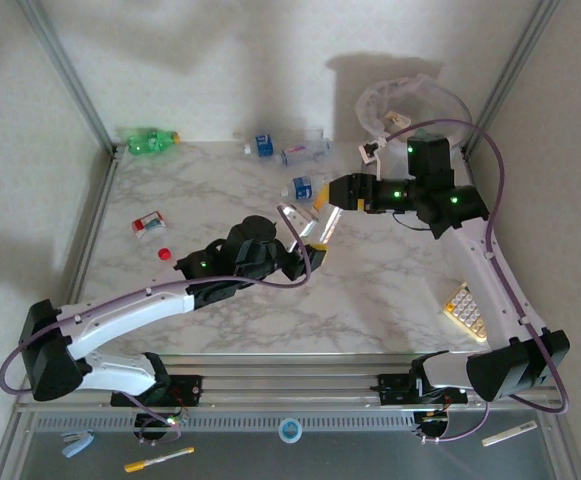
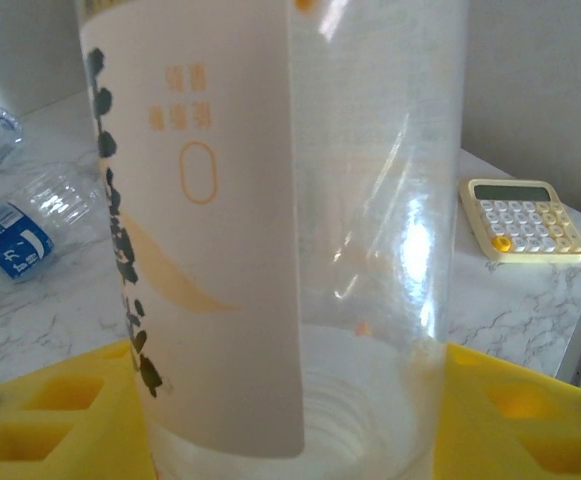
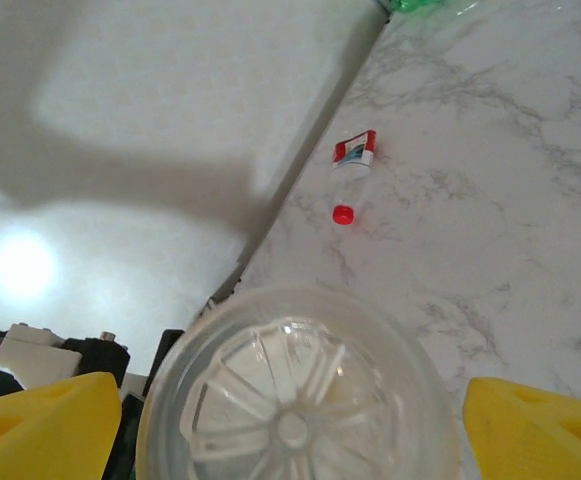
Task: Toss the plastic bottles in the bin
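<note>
The bin stood at the far right corner of the table, behind the right arm and well apart from the left arm. By my reading, that made the right arm the one to carry anything there. Near the middle of the table the two arms met nose to nose. The left gripper was clamped on the held bottle at its neck end, its yellow fingers pressed to either side. The clear body and orange-printed label stood upright across its camera's view. The bottle's long axis lay across the left gripper, base toward the right gripper. The right wrist view looked squarely at the moulded base. That gripper's fingers stood apart, flanking the base, with a thin dark gap on one side, so it bracketed the bottle without a visible hold. The coming move seemed to turn on this end-on alignment: the right fingers would need to grip the base before the left ones let go. Farther off lay the green bottle at the far left, blue-labelled bottles along the far edge, and a red-labelled bottle to the left. The calculator lay near the right arm's base.
</note>
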Controlling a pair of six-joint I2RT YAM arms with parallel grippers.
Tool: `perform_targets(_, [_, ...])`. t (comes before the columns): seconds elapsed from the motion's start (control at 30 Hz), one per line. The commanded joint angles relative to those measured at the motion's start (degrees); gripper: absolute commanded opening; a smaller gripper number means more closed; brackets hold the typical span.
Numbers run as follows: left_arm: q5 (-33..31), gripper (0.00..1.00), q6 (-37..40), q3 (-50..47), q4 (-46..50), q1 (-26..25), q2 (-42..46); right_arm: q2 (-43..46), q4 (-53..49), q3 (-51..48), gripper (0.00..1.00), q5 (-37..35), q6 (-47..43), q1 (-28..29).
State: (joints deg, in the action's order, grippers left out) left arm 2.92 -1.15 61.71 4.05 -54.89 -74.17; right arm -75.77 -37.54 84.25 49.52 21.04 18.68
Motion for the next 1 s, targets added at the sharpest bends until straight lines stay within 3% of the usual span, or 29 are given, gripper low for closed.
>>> perform_targets(0.0, [-1.9, 0.43, 1.8, 2.6, -2.4, -0.8, -0.2, -0.8, 1.3, -0.8, 0.85, 2.7, 0.5, 0.5])
perform_targets(0.57, [-7.3, 0.47, 5.0, 4.3, -5.0, -2.0, -2.9, -1.9, -4.9, 2.2, 0.47, 2.4, -1.2, 0.8])
perform_targets(0.63, [-8.1, 0.55, 5.2, 4.8, -5.6, -2.0, -3.3, -1.8, -5.8, 2.9, 0.43, 1.1, -1.7, 0.8])
perform_targets(0.7, [-9.1, 0.8, 4.9, 5.2, -6.1, -2.0, -3.6, -1.7, -6.7, 3.7, 0.38, -0.6, -2.3, 0.7])
perform_targets(0.8, [-10.9, 1.0, 3.6, 5.9, -6.2, -2.0, -4.0, -1.7, -8.9, 5.7, 0.32, -5.3, -3.8, 0.7])
perform_targets(0.97, [-14.2, 0.99, 0.6, 3.6, -7.1, -1.9, -1.6, -1.5, -11.5, 11.1, 0.23, -16.4, -6.2, -0.9])
